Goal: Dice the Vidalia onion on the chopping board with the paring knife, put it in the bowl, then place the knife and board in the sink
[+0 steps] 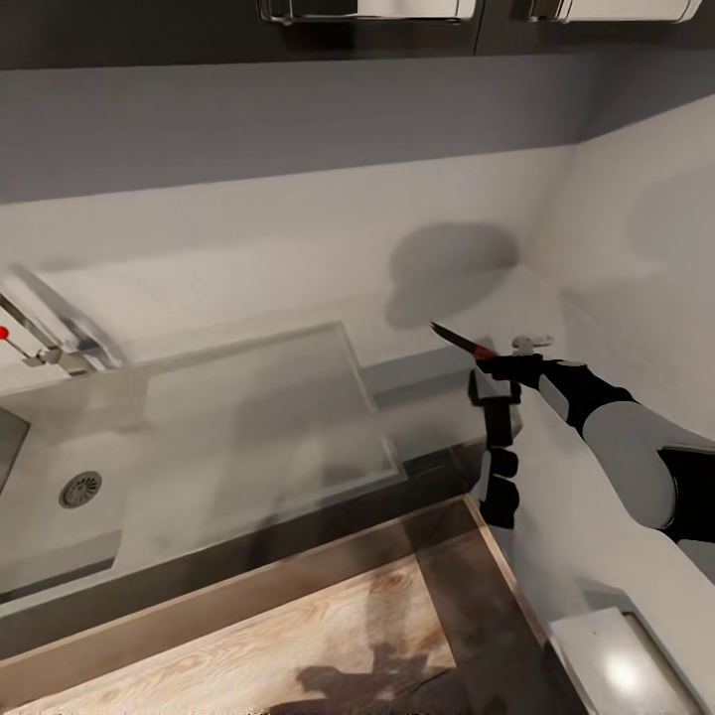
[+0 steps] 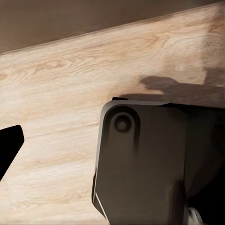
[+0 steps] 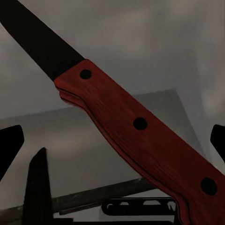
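The right gripper (image 1: 484, 359) has its jaws wide open around the paring knife (image 3: 136, 124), red-handled, dark-bladed, held in the air past the drainboard end of the sink (image 1: 199, 437); the basin near the drain looks bare; judging so, the knife's deposit remains; the left jaws' state I cannot tell.

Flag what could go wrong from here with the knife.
1. The paring knife hangs at the right gripper over the countertop, right of the sink; released here, it would likely miss the sink.
2. In the right wrist view the fingertips sit wide of the red handle, so the hold may be loose.
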You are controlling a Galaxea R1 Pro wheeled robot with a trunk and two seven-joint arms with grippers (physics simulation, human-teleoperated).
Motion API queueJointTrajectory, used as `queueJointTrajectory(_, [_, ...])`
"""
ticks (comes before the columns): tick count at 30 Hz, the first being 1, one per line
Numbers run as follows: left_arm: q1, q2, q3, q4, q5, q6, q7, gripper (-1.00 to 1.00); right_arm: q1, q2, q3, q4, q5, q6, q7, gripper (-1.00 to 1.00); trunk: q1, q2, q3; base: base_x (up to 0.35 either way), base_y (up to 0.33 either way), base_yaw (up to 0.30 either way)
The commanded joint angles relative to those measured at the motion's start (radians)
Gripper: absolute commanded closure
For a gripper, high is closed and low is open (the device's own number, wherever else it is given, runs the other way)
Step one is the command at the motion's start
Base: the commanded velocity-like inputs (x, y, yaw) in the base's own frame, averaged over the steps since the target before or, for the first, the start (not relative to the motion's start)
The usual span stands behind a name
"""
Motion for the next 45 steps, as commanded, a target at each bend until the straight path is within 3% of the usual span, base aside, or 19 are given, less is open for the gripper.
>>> queueJointTrajectory(1, [0.000,0.002,-0.007,-0.001,0.010,-0.002,0.007,-1.00,0.000,0.000,-0.007,-0.002,0.010,0.005,0.005,-1.00,0.001,-0.002,-0.003,0.001,-0.001,0.000])
queueJointTrajectory(28, [0.000,0.001,-0.007,0.001,0.010,-0.002,0.007,-1.00,0.000,0.000,-0.007,-0.002,0.010,0.005,0.004,-1.00,0.001,-0.002,-0.037,0.027,-0.016,0.000])
queueJointTrajectory(29, [0.000,0.001,-0.007,0.001,0.010,-0.002,0.007,-1.00,0.000,0.000,-0.007,-0.002,0.010,0.005,0.004,1.00,0.001,-0.002,-0.037,0.000,0.000,0.000])
queueJointTrajectory(45, [0.000,0.001,-0.007,0.001,0.010,-0.002,0.007,-1.00,0.000,0.000,-0.007,-0.002,0.010,0.005,0.001,1.00,0.001,-0.002,-0.034,0.000,0.000,0.000])
